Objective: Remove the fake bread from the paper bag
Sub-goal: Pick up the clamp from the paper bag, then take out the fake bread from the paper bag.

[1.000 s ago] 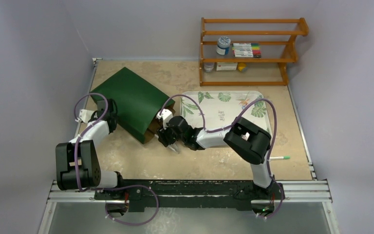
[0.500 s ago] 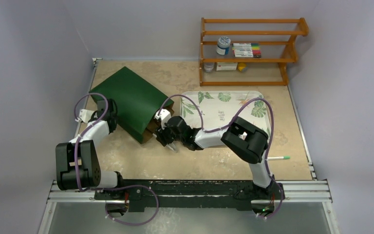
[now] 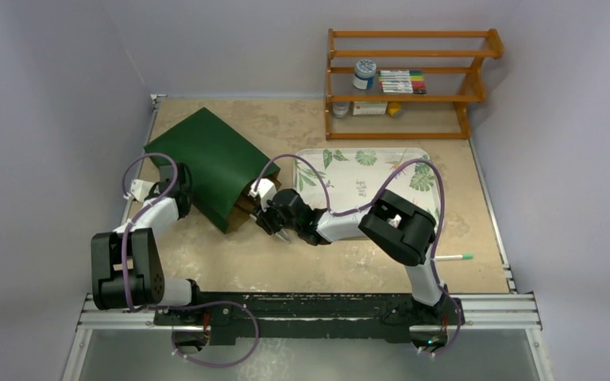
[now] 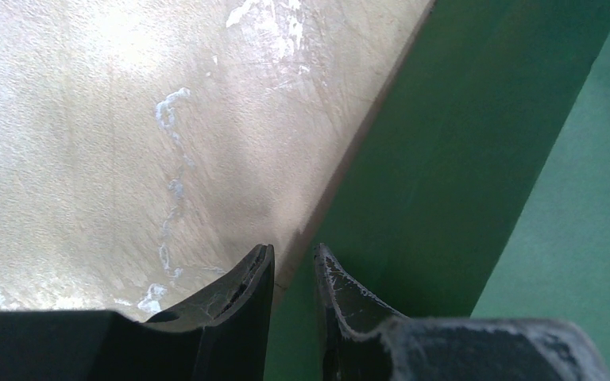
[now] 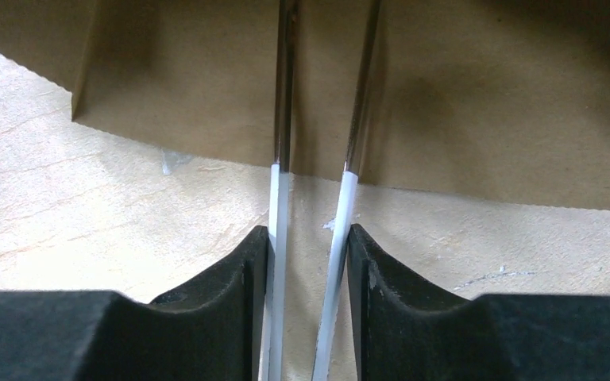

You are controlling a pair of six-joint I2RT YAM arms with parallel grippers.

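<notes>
The paper bag lies on its side, dark green outside, with its kraft-brown mouth facing right and front. My left gripper is at the bag's left edge; in the left wrist view its jaws are nearly together with the green bag edge between them. My right gripper is at the bag's mouth, shut on a pair of tongs. The tongs' two thin arms reach into the brown inside of the bag. The fake bread is hidden.
A white tray with a leaf print lies right of the bag, under my right arm. A wooden rack with a jar and markers stands at the back right. A green-tipped pen lies at the front right.
My right gripper has closed further, squeezing the tongs in the bag's mouth. The bag has shifted slightly left. The left arm has barely moved.
</notes>
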